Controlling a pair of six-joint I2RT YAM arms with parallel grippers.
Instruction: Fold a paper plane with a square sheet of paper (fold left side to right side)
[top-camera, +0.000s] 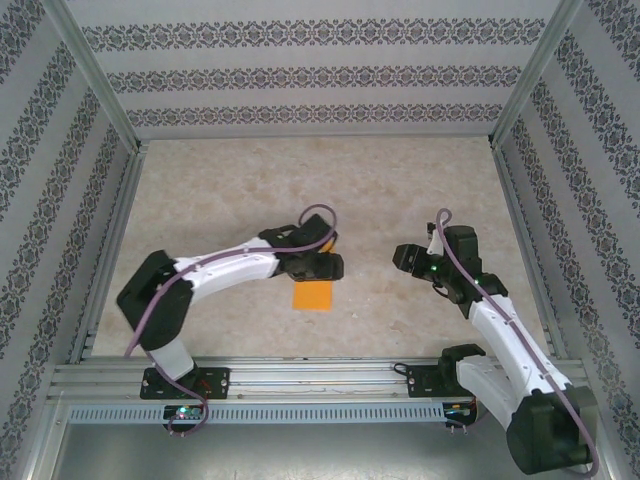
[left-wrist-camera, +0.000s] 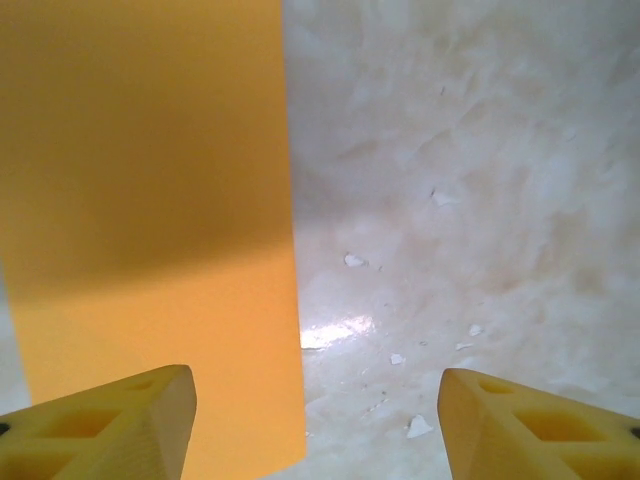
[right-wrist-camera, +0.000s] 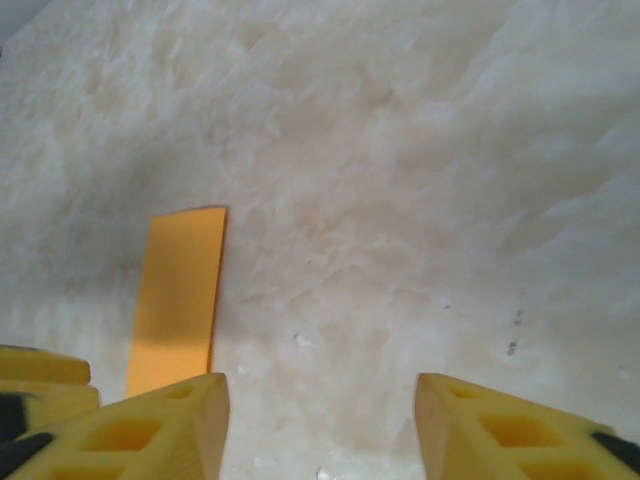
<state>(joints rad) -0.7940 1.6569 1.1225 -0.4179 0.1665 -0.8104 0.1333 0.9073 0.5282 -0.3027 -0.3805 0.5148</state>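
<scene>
Orange sheet of paper (top-camera: 312, 296), folded to a narrow rectangle, flat on table (top-camera: 300, 180) toward middle of near edge, one long edge under left gripper (left-wrist-camera: 315, 380), fingers spread, gripping nothing; right gripper (right-wrist-camera: 320, 382) likewise spread, well apart.

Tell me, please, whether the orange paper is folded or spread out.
Folded, apparently: the orange paper lies flat as a narrow rectangle, not a square; separate layers cannot be told.
</scene>
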